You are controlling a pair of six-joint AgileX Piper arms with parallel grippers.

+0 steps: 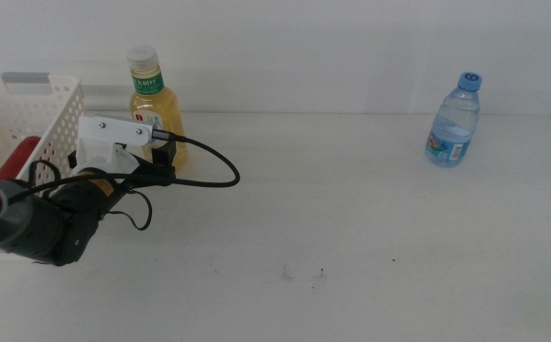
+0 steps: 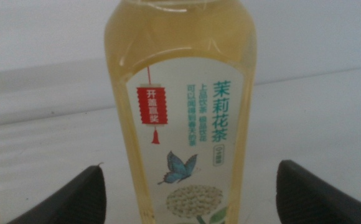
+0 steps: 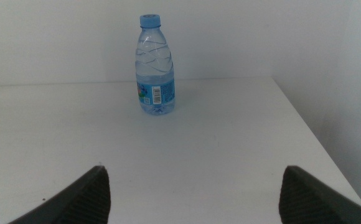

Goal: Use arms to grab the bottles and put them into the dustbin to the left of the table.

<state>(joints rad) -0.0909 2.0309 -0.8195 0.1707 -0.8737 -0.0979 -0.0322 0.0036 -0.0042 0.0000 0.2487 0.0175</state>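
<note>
Your left hand (image 2: 187, 186) spread around one tea bottle (image 2: 180, 112) | one water bottle (image 3: 154, 65) upright (right hand (image 3: 193, 193) spread, well apart) | one dustbin (image 1: 28, 119)

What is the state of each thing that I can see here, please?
Tea bottle: upright on the table, capped, between the open jaws, not gripped.
Water bottle: upright, capped, untouched, far from both grippers.
Dustbin: at the table's left, something red inside.
Left gripper: open, around the tea bottle.
Right gripper: open, holding nothing, facing the water bottle.
</note>
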